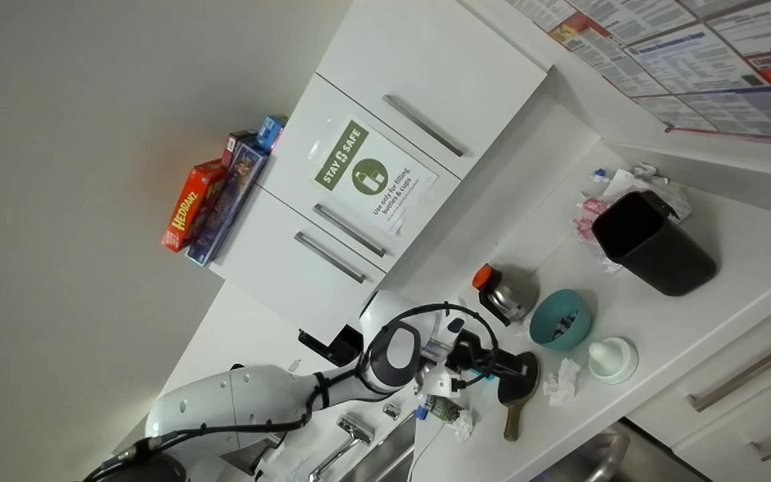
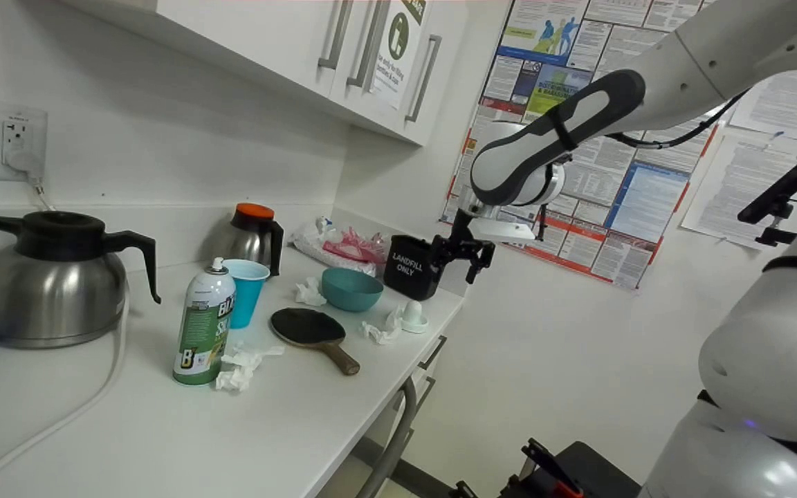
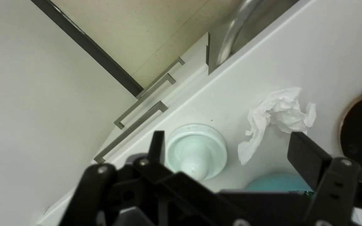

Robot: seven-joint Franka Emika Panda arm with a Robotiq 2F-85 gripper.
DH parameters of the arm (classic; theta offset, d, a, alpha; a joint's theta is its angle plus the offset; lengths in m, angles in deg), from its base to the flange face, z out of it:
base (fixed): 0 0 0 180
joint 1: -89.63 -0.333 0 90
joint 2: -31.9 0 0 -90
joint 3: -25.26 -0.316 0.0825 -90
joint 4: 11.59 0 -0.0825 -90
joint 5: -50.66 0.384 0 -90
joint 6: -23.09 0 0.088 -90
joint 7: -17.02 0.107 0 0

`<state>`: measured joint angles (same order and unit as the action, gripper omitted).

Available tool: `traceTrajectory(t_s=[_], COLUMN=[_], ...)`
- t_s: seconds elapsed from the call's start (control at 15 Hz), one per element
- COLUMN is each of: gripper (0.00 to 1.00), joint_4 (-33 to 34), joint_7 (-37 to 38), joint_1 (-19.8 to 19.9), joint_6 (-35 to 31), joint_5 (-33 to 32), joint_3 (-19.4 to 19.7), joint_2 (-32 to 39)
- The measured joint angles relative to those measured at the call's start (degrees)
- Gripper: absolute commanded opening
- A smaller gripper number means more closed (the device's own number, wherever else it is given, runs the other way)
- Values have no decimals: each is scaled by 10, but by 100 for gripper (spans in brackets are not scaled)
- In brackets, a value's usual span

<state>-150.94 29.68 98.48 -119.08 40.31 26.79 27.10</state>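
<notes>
Above the surface (image 3: 335,47), the empty claw (image 3: 226,147) hovers spread wide, crumpled tissue (image 3: 273,108) at its wrist-view two o'clock, seemingly pre-grasp and needing alignment.

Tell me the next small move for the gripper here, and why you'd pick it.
I'd probably nudge the gripper sideways, jaws open, until the pale round dish sits midway between its fingers. In the wrist view the open jaws hold nothing, and the dish appears close beside one finger while crumpled paper lies nearer the other, so lowering straight down might knock the rim.
</notes>
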Motion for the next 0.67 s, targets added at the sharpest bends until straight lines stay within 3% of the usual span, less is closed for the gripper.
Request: traceTrajectory(t_s=[0.2, 0.67], gripper=[100, 100], joint_4=[7, 15], joint_7=[-1, 12], joint_1=[-16, -20], joint_6=[-37, -43], joint_5=[21, 22], joint_3=[0, 0], joint_2=[40, 51])
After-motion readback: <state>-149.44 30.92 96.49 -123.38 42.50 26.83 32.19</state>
